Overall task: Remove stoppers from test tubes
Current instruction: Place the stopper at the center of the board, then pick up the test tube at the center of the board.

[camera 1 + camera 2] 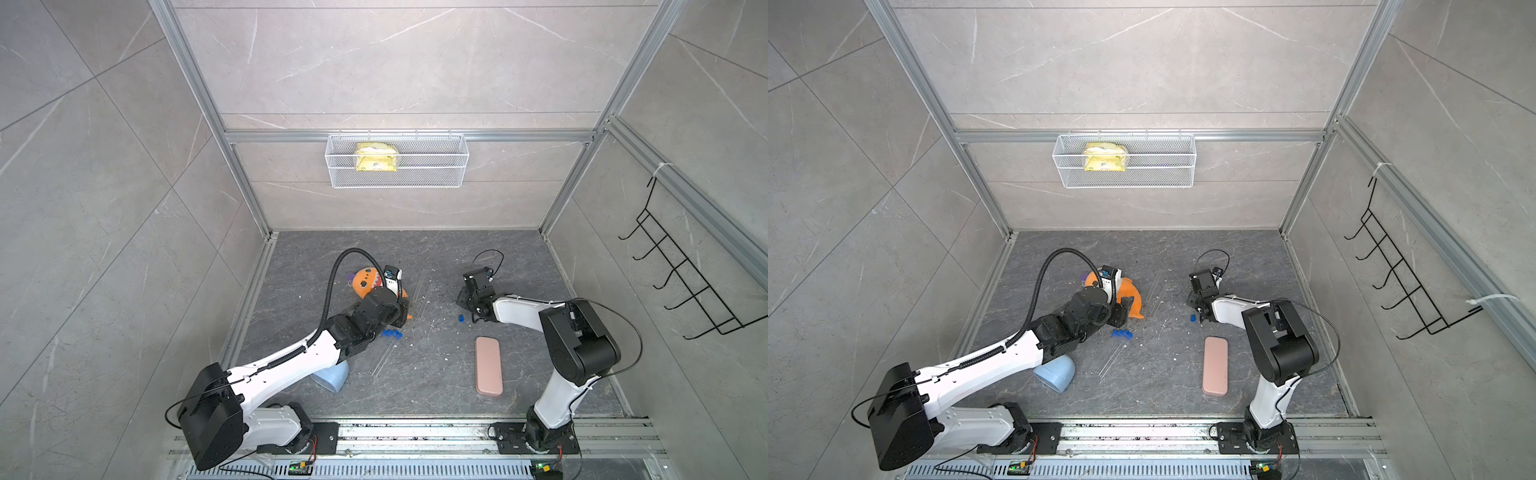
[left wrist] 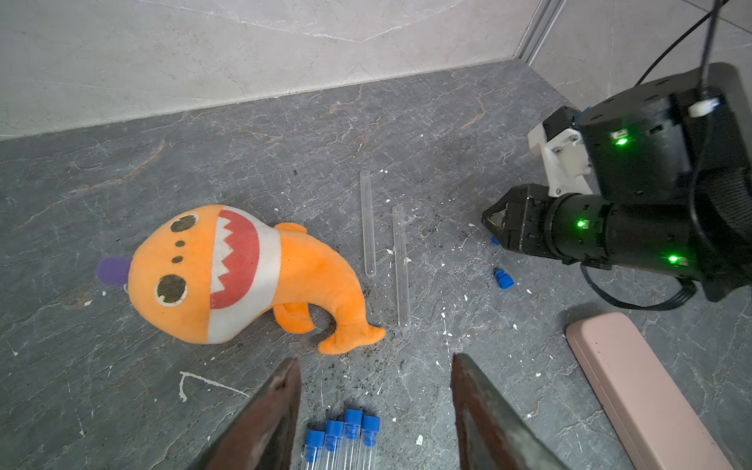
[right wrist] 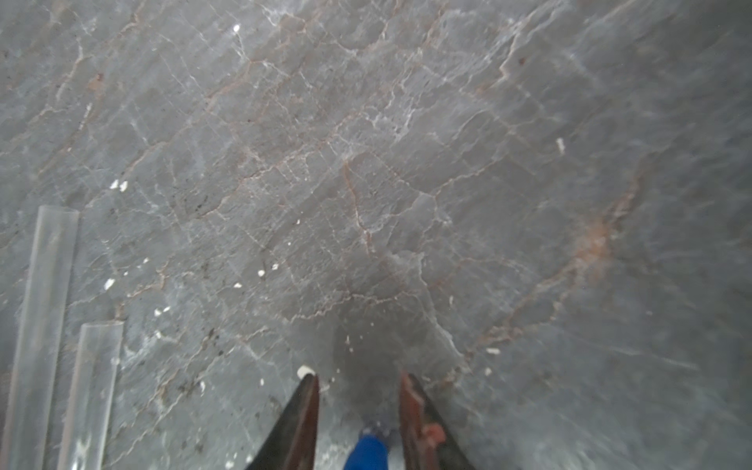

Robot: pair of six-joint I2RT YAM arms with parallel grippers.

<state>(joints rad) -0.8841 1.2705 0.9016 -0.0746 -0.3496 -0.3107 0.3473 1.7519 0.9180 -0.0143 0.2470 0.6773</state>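
Several clear test tubes (image 2: 342,455) lie side by side, each plugged with a blue stopper (image 2: 353,419). My left gripper (image 2: 376,358) hangs open well above their capped ends, touching none. Two bare test tubes (image 2: 367,224) lie beyond, next to the plush; in the right wrist view they show at its edge (image 3: 44,317). A loose stopper (image 2: 503,278) rests on the floor near my right gripper (image 3: 359,375). Its jaws stand apart, and another blue stopper (image 3: 368,451) sits between the fingers without being pinched. In both top views the capped tubes (image 1: 392,333) (image 1: 1122,333) show beside the left wrist.
An orange plush shark (image 2: 228,276) lies left of the bare tubes. A pink case (image 1: 489,365) sits front right, and a pale blue cup (image 1: 332,378) lies under the left arm. White crumbs dot the grey floor (image 1: 436,257). A wire basket (image 1: 397,162) hangs on the back wall.
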